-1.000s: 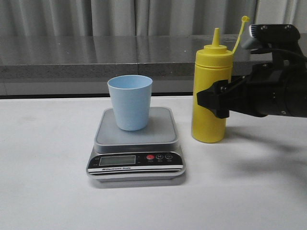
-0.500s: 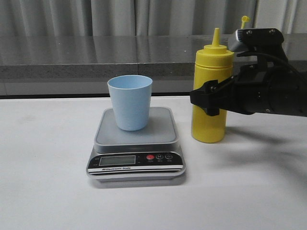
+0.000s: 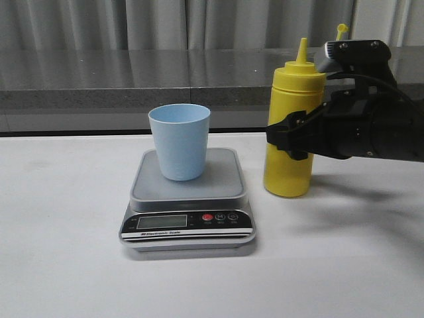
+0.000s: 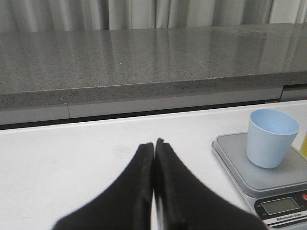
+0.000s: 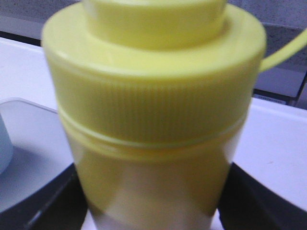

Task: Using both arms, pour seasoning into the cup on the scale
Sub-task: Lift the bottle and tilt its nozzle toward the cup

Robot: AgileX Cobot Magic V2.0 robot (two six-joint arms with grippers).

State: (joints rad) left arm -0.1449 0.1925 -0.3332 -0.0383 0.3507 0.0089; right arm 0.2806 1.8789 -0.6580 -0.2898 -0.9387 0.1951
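Right gripper around seasoning bottle; cup on scale.

bulky black arm, black cable, matte jaws

Opaque yellow plastic squeeze bottle, light blue smooth plastic cup, silver-grey scale with black front panel and red button, black fingers, white desk.

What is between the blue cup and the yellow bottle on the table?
Nothing stands between them. In the front view, only part of the scale platform and bare table separate the cup from the bottle.
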